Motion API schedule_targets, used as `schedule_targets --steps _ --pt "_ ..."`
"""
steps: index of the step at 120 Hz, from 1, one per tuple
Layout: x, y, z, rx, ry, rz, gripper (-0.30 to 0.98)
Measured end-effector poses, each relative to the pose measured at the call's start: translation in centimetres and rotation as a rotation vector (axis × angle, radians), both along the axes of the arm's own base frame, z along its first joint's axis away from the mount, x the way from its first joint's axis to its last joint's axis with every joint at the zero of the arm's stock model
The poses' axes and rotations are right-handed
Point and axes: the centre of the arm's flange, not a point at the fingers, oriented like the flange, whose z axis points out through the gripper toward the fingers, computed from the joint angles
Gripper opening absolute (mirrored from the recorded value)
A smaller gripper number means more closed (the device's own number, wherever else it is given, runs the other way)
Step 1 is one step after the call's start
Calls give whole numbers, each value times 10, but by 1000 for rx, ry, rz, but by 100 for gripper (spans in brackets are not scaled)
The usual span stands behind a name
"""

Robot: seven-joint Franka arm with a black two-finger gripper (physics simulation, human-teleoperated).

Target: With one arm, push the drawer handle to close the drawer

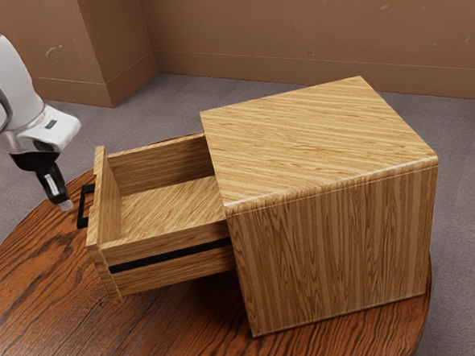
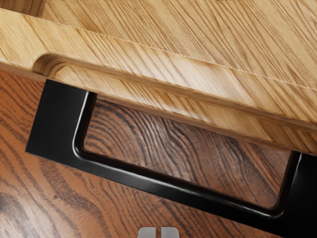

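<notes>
Your black two-finger gripper (image 1: 66,205), closed, hangs near the black rectangular handle (image 2: 171,188) of the open light-brown wooden drawer (image 1: 165,239).

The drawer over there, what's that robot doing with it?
The robot arm is there to push the drawer closed. Right now the drawer is sticking out of its wooden cabinet, wide open. The arm's claw is just outside the black handle, with a little gap between them, so it isn't pushing yet.
</notes>
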Motion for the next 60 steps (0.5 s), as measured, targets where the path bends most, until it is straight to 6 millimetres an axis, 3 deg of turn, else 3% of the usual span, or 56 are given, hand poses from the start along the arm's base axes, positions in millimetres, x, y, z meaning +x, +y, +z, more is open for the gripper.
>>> schedule_targets --steps 42,60 --pt "9 -7 -16 9 -50 -85 -10" --pt "13 -19 -17 9 -80 -137 -10"
